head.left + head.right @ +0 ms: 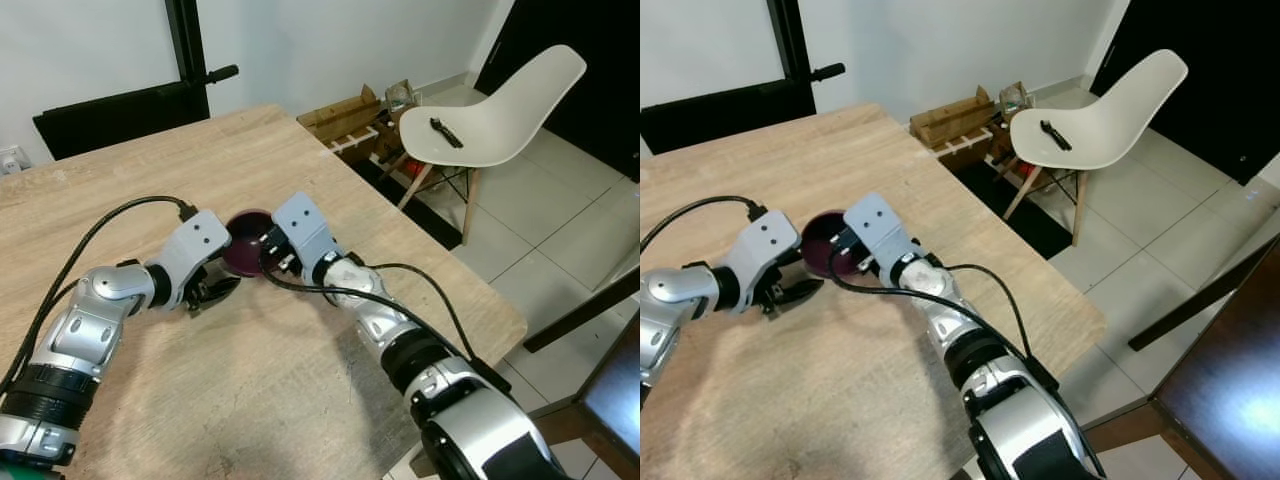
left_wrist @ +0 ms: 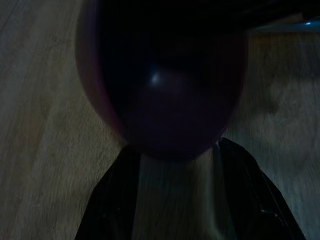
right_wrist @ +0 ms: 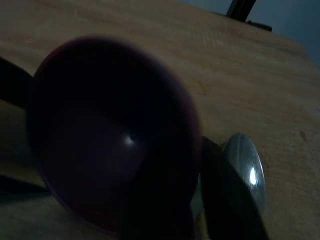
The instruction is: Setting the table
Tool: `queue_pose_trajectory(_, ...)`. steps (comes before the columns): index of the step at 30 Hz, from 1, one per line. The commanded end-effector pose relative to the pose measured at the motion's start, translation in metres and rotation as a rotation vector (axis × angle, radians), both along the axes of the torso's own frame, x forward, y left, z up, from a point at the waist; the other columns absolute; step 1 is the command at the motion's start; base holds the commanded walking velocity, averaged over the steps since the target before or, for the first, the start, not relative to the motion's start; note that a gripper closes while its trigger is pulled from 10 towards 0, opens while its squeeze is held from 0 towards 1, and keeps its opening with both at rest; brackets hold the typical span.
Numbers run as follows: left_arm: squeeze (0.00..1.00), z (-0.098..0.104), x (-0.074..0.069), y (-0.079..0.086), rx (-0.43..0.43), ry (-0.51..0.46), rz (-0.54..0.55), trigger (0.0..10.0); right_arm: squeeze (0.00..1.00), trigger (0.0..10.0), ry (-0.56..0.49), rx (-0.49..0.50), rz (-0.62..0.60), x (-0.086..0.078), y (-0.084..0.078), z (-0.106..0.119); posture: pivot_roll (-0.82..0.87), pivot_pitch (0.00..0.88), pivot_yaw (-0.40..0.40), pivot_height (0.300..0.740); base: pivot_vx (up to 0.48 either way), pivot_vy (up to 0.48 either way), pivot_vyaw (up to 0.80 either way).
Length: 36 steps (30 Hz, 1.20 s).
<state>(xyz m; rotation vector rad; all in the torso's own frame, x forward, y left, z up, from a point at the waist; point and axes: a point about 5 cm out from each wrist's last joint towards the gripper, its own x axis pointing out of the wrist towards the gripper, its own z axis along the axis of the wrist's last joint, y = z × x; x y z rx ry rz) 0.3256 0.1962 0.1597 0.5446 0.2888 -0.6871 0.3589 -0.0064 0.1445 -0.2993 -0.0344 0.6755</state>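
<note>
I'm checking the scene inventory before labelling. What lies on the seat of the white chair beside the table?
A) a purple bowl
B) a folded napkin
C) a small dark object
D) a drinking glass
C: a small dark object lies on the seat of the white chair; the purple bowl is held above the wooden table, in the right gripper.
</note>
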Motion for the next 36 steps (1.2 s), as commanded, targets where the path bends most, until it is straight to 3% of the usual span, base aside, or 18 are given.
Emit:
queue_pose_trajectory(1, 0.00, 0.001, -0.001, -0.001, -0.035, 0.000, 0.011, 10.0, 0.00, 0.0, 0.006, 0.026, -0.006, 0.002, -0.002, 0.001, 0.01, 0.052, -0.050, 0.740, 0.000, 0.000, 0.00)
queue_pose_trajectory(3, 0.00, 0.015, -0.001, -0.006, -0.140, -0.043, 0.009, 10.0, 0.00, 0.0, 0.002, 0.064, -0.021, 0.004, -0.005, 0.005, 0.01, 0.053, -0.050, 0.740, 0.000, 0.000, 0.00)
queue_pose_trajectory(4, 0.00, 0.015, -0.001, -0.006, -0.140, -0.043, 0.009, 10.0, 0.00, 0.0, 0.002, 0.064, -0.021, 0.004, -0.005, 0.005, 0.01, 0.053, -0.050, 0.740, 0.000, 0.000, 0.00)
queue_pose_trajectory(6, 0.00, 0.044, -0.006, -0.012, -0.354, -0.111, -0.027, 10.0, 0.00, 0.0, -0.005, 0.131, -0.046, 0.008, -0.010, 0.013, 0.00, 0.055, -0.048, 0.740, 0.000, 0.000, 0.00)
queue_pose_trajectory(7, 0.00, 0.044, -0.006, -0.012, -0.354, -0.111, -0.027, 10.0, 0.00, 0.0, -0.005, 0.131, -0.046, 0.008, -0.010, 0.013, 0.00, 0.055, -0.048, 0.740, 0.000, 0.000, 0.00)
queue_pose_trajectory(10, 0.00, 0.080, -0.022, -0.009, -0.575, -0.178, -0.074, 10.0, 0.00, 0.0, -0.025, 0.278, -0.092, 0.014, -0.022, 0.031, 0.00, 0.063, -0.044, 0.740, 0.000, 0.000, 0.00)
queue_pose_trajectory(19, 0.00, 0.099, -0.040, 0.002, -0.684, -0.223, -0.056, 10.0, 0.00, 0.0, -0.105, 0.461, -0.143, 0.016, -0.045, 0.064, -0.01, 0.069, -0.040, 0.740, 0.000, 0.000, 0.00)
queue_pose_trajectory(20, 0.00, 0.099, -0.041, 0.005, -0.734, -0.227, -0.010, 10.0, 0.00, 1.3, -0.130, 0.522, -0.149, 0.013, -0.053, 0.073, -0.01, 0.071, -0.038, 0.740, 0.000, 0.000, 0.00)
queue_pose_trajectory(21, 0.00, 0.099, -0.041, 0.006, -0.750, -0.229, 0.011, 10.0, 0.00, 4.2, -0.140, 0.546, -0.148, 0.011, -0.055, 0.077, -0.01, 0.071, -0.038, 0.740, 0.000, 0.000, 0.00)
queue_pose_trajectory(22, 0.00, 0.095, -0.038, 0.008, -0.742, -0.230, 0.068, 10.0, 0.00, 10.0, -0.157, 0.572, -0.161, 0.009, -0.061, 0.081, -0.01, 0.071, -0.036, 0.740, 0.000, 0.000, 0.00)
queue_pose_trajectory(24, 0.00, 0.092, -0.036, 0.009, -0.733, -0.230, 0.108, 10.0, 0.00, 10.0, -0.168, 0.586, -0.172, 0.007, -0.065, 0.084, -0.01, 0.071, -0.036, 0.740, 0.000, 0.000, 0.00)
queue_pose_trajectory(26, 0.00, 0.076, -0.031, 0.007, -0.626, -0.255, 0.234, 10.0, 0.00, 10.0, -0.205, 0.626, -0.225, -0.003, -0.081, 0.089, -0.03, 0.074, -0.029, 0.740, 0.000, 0.000, 0.00)
queue_pose_trajectory(29, 0.00, 0.071, -0.030, 0.005, -0.579, -0.281, 0.279, 10.0, 0.00, 10.0, -0.227, 0.634, -0.251, -0.008, -0.088, 0.090, -0.03, 0.075, -0.025, 0.740, 0.000, 0.000, 0.00)
queue_pose_trajectory(30, 0.00, 0.065, -0.029, 0.003, -0.498, -0.323, 0.340, 10.0, 0.00, 10.0, -0.237, 0.640, -0.290, -0.014, -0.097, 0.089, -0.03, 0.077, -0.020, 0.740, 0.000, 0.000, 0.00)
queue_pose_trajectory(32, 0.00, 0.054, -0.034, -0.002, -0.421, -0.390, 0.461, 10.0, 0.00, 10.0, -0.250, 0.629, -0.365, -0.029, -0.119, 0.081, -0.02, 0.078, 0.003, 0.740, 0.000, 0.000, 0.00)
queue_pose_trajectory(36, 0.00, 0.043, -0.045, -0.009, -0.409, -0.388, 0.515, 10.0, 0.00, 10.0, -0.255, 0.580, -0.446, -0.045, -0.143, 0.074, -0.03, 0.079, 0.018, 0.740, 0.000, 0.000, 0.00)
